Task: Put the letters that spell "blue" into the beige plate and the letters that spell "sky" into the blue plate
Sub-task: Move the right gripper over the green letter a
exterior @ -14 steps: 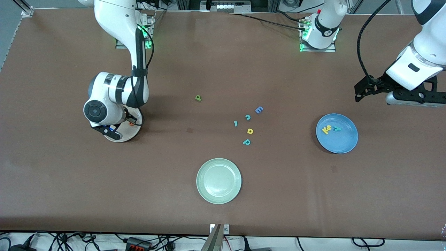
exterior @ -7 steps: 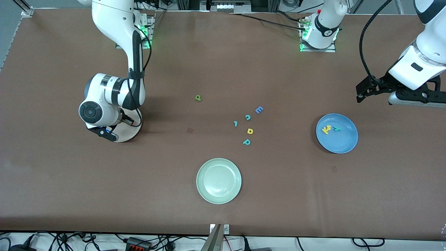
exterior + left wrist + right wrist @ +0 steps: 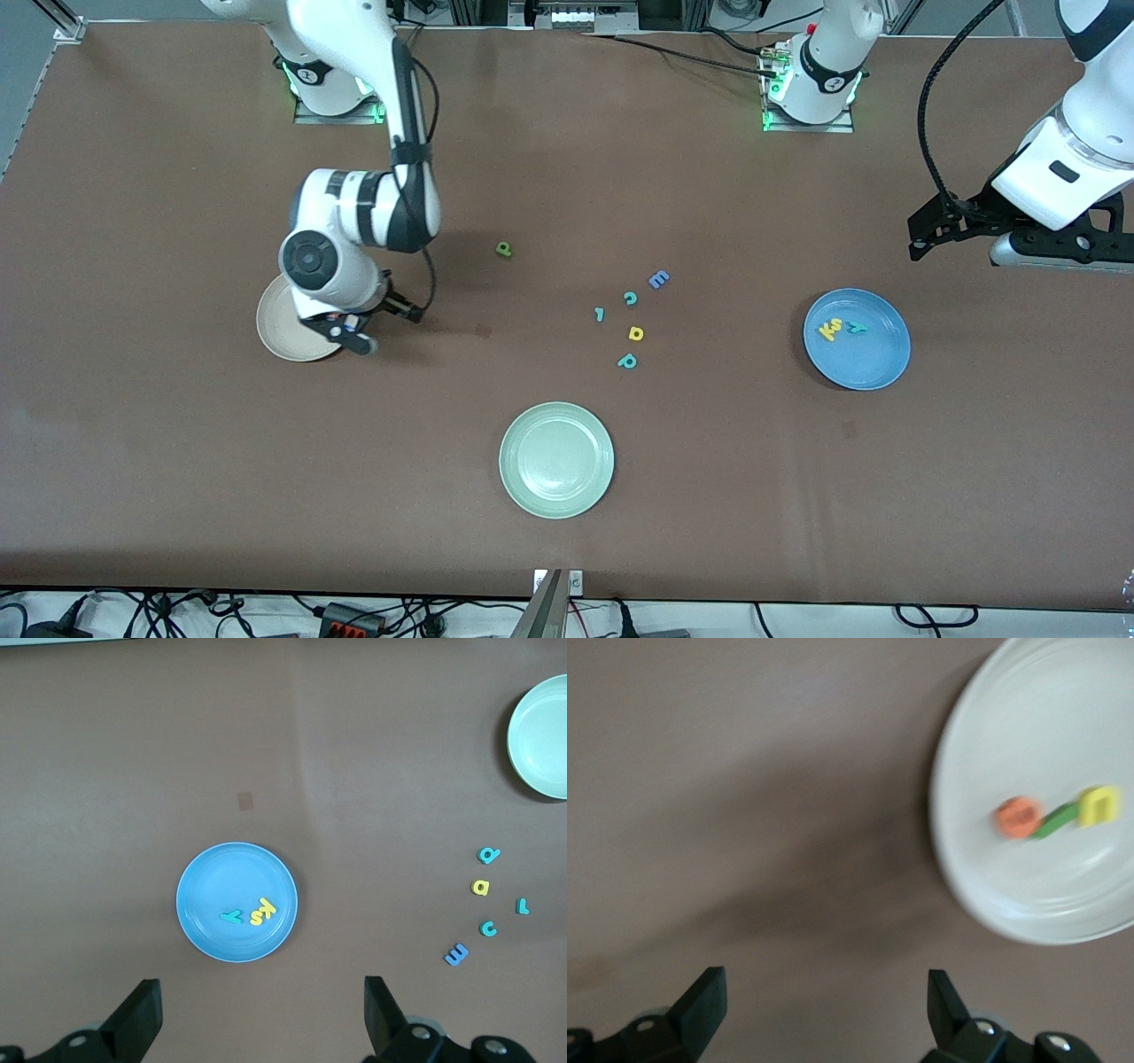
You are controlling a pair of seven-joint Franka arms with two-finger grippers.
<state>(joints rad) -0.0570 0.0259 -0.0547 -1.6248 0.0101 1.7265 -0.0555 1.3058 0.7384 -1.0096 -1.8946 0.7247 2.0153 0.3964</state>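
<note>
Plates and foam letters are spread over the brown desk [image 3: 177,461]. In the blue plate [image 3: 877,368] the yellow k [image 3: 827,331], yellow s [image 3: 836,325] and teal y [image 3: 856,327] are already gathered. In the beige plate [image 3: 1028,753], at the right arm's end of the desk, an orange e [image 3: 1018,816], a thin green l [image 3: 1056,820] and a yellow u [image 3: 1100,804] are seen lying close together. The olive-green b [image 3: 503,250] is judged to be the one letter not yet delivered; it lies alone on the desk, between the beige plate and the loose cluster of teal, yellow and blue letters [image 3: 631,319].

The right gripper [image 3: 824,1010] hangs just beside the beige plate's rim, toward the b, its fingers spread wide and empty. The left gripper [image 3: 261,1019] waits above the desk near the blue plate, fingers likewise spread and holding nothing.

For the fetch to be done well, the right gripper should be centred over the b, the fingers aligned across its narrow width, and lowered fully to the desk before being clenched, since so small and flat a piece is easily missed or flicked aside.

No brand or label can be read; only the letter shapes themselves are legible.
</note>
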